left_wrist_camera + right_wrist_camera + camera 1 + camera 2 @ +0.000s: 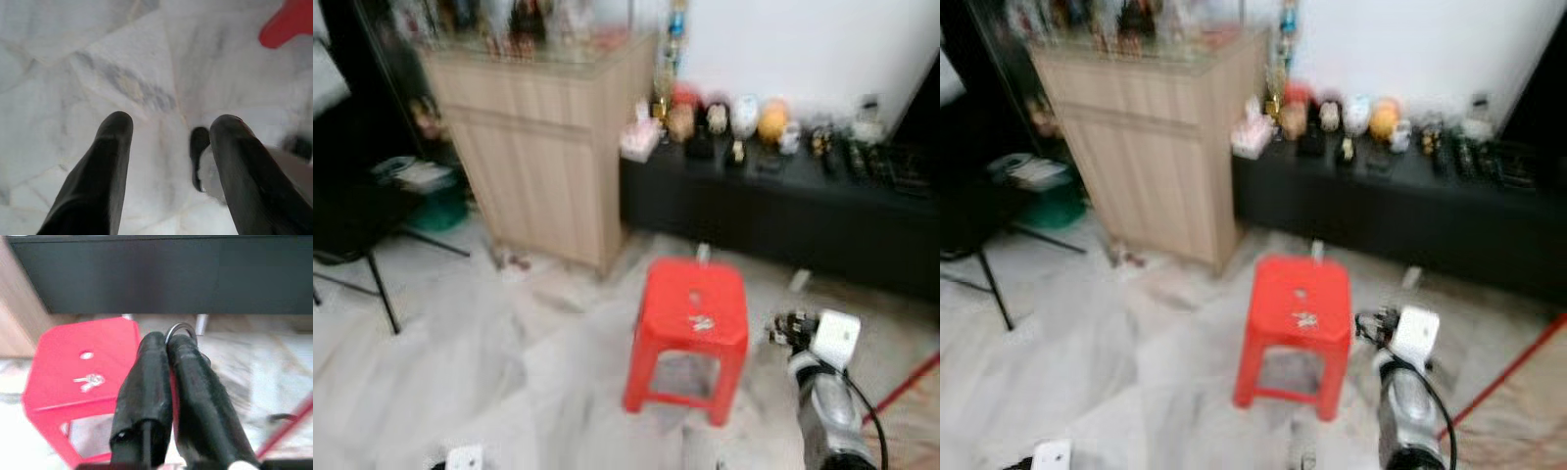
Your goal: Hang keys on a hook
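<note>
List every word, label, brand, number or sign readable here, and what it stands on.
No text is readable.
The figurines and boxes on the black low cabinet are too blurred to tell any print.
The items atop the wooden cabinet are blurred too.
The red stool bears only a small pale object, no lettering.

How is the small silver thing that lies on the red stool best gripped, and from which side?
Probably from straight above, pinching across its narrow part: the silver thing lies flat on the red stool, so nothing stands up to grip from the side. The right gripper is shut on a metal ring.
</note>
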Robot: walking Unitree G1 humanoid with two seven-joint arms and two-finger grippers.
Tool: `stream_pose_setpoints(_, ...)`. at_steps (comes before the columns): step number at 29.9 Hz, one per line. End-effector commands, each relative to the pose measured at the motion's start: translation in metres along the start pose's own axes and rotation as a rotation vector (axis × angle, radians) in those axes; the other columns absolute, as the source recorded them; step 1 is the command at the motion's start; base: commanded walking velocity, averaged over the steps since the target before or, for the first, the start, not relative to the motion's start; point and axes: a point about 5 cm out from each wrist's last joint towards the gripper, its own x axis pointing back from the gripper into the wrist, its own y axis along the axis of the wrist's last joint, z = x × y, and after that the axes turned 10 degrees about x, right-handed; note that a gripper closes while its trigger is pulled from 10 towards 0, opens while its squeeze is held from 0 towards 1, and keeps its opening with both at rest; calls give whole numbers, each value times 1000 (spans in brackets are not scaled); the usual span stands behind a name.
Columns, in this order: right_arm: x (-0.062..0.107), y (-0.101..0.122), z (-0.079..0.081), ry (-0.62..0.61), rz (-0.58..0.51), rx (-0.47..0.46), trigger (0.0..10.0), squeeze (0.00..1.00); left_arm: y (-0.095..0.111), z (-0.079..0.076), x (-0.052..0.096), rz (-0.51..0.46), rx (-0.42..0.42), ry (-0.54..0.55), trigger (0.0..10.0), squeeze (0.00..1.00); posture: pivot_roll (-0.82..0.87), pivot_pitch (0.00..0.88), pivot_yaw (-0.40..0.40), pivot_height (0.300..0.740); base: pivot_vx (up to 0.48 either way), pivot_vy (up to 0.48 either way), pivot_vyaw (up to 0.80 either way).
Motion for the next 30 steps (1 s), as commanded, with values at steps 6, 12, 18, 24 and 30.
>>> stream_pose_setpoints(6, -4, 7, 4, 4, -22, -2, 10000, 0, -13, 9, 4, 64, 17, 21, 10000, 0, -26, 0, -57, 740, 0, 0, 0)
stream_pose_setpoints(12, -4, 7, 2, -7, -18, 0, 10000, 0, -16, 9, 4, 82, 16, 21, 10000, 0, -28, 0, -56, 740, 0, 0, 0)
stream_pose_setpoints(18, 1, -8, -2, -25, 59, -9, 10000, 0, -17, 8, 4, 96, 16, 20, 10000, 0, -38, 0, -57, 740, 0, 0, 0)
stream_pose_setpoints(24, 17, -42, -6, -41, 242, -23, 10000, 0, -18, 9, 4, 104, 23, 22, 10000, 0, -45, 0, -53, 740, 0, 0, 0)
stream_pose_setpoints(30, 38, -75, -2, -13, 430, 43, 10000, 0, -19, 9, 5, 109, 37, 20, 10000, 0, -27, 0, -57, 740, 0, 0, 0)
